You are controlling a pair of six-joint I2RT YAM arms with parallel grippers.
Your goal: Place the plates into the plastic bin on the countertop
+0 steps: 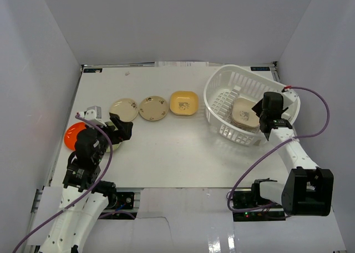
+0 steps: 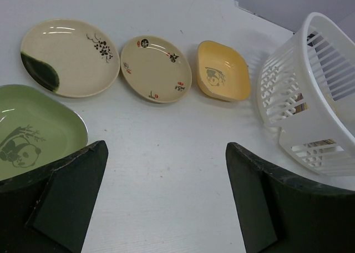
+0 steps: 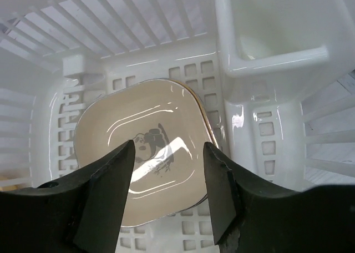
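The white plastic bin [image 1: 213,85] stands at the right of the countertop [image 1: 166,153]. Inside it lies a stack of plates, topped by a cream rounded-square one with a dark centre print [image 3: 150,147]. My right gripper [image 3: 168,146] hangs open just above that plate, nothing between its fingers. On the left, my left gripper [image 2: 166,146] is wide open over bare countertop. A green panda plate [image 2: 33,131] lies by its left finger. A cream plate with a green patch [image 2: 69,56], a round cream plate [image 2: 155,69] and a yellow plate [image 2: 222,70] lie in a row.
An orange plate [image 1: 74,134] lies at the far left beside the left arm. White walls enclose the countertop on three sides. The bin has a raised inner divider [image 3: 266,47] to the right of the plate stack.
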